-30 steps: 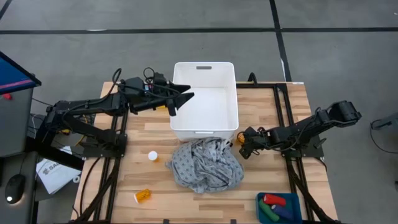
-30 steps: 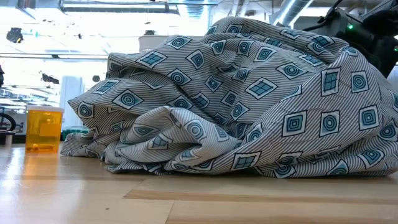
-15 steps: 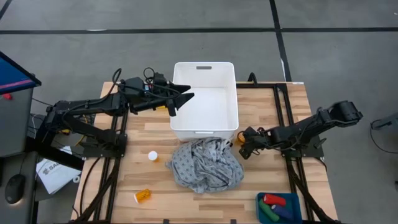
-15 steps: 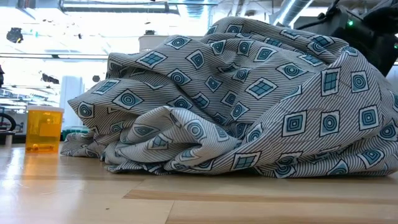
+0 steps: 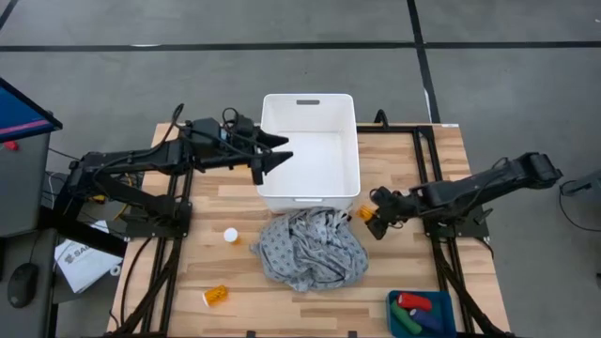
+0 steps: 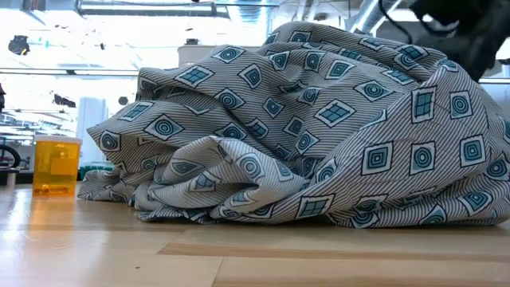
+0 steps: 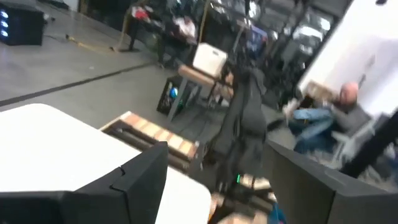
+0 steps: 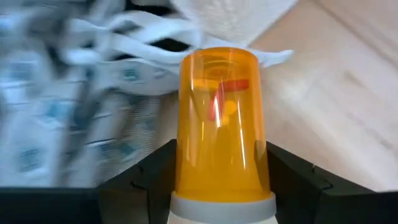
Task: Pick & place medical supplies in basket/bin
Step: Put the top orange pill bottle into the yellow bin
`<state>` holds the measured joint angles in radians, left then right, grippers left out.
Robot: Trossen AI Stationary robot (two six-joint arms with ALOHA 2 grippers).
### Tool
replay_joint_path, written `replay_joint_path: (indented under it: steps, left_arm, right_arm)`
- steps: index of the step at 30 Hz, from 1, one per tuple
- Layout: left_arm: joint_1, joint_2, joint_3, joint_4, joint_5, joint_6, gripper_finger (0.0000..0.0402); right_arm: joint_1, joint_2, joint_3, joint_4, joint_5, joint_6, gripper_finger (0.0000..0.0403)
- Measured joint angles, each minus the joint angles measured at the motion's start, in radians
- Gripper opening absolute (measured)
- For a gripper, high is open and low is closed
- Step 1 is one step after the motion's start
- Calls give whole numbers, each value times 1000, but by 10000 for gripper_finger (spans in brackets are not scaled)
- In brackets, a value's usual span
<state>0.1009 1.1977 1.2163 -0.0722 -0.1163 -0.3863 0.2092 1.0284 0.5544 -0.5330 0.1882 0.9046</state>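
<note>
Right gripper (image 5: 370, 213): mine, low over the table just right of the cloth and near the bin's front right corner. My fingers (image 8: 155, 168) are closed on an orange bottle (image 8: 221, 124), one on each side of it; its white cap end faces my wrist.
Left gripper (image 5: 272, 160): mine, raised over the bin's left wall, fingers spread apart, nothing between them.
Bin (image 5: 310, 103): white, at the table's far middle; its floor shows bare in the high view.
Cloth (image 5: 310, 246): grey, patterned, crumpled in a heap just in front of the bin. In the low view (image 6: 303, 127) it fills most of the frame.
Second bottle (image 5: 215, 296): orange, lying on the table's front left, well apart from the cloth.
Third bottle: orange with a white cap (image 5: 230, 235), upright on the table, left of the cloth.
Teal box (image 5: 423, 314): front right corner of the table; a red bottle (image 5: 413, 301), a green piece (image 5: 406, 322) and a dark blue cylinder (image 5: 434, 319) lie in it.
Table (image 5: 235, 202): light wood slats.
</note>
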Motion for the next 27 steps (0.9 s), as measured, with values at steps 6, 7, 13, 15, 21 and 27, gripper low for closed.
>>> replay_joint_path:
  steps: [6,7,13,15,21,27]
  left_arm:
    - [0,-4,1,-77,47,63,254]
    - [0,-7,1,-77,58,73,254]
    - [0,-7,1,-122,122,194,254]
    - [-6,-5,1,-138,144,257,254]
    - [-5,23,1,-78,300,277,257]
    - [-4,100,0,73,490,224,270]
  right_arm:
    - [0,-132,80,-156,-128,81,205]
    - [0,-150,97,-184,-143,100,205]
    - [0,-237,194,-256,-214,254,205]
    - [0,-257,222,-262,-234,314,205]
    - [7,-271,272,-203,-336,490,205]
    - [25,-270,307,-59,-364,651,205]
